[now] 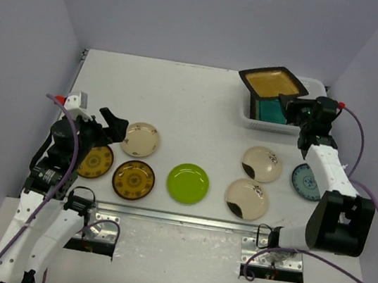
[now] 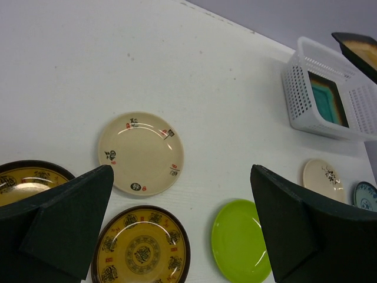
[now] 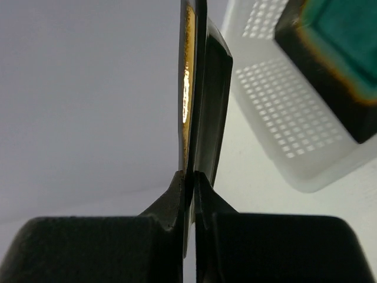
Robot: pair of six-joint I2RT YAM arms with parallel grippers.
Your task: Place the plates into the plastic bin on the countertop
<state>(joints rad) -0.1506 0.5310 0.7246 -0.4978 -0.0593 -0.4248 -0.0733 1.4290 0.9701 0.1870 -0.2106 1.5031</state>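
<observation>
My right gripper (image 1: 294,104) (image 3: 192,174) is shut on the rim of the amber square plate (image 1: 272,83) (image 3: 203,88), holding it tilted above the left end of the plastic bin (image 1: 320,85) (image 3: 283,112). A teal square plate (image 1: 269,111) (image 3: 336,41) lies inside the bin. My left gripper (image 1: 110,121) (image 2: 181,177) hangs open over the left of the countertop (image 1: 194,107), nothing between its fingers. Below it lie a cream plate (image 2: 140,153), a brown-gold plate (image 2: 140,247) and the lime green plate (image 2: 235,247) (image 1: 188,183).
Another brown-gold plate (image 1: 95,162) lies under the left arm. Two cream plates with dark blotches (image 1: 262,164) (image 1: 247,199) and a blue-white plate (image 1: 306,182) lie at the right, beside the right arm. A metal rail (image 1: 177,218) runs along the front edge. Grey walls enclose the table.
</observation>
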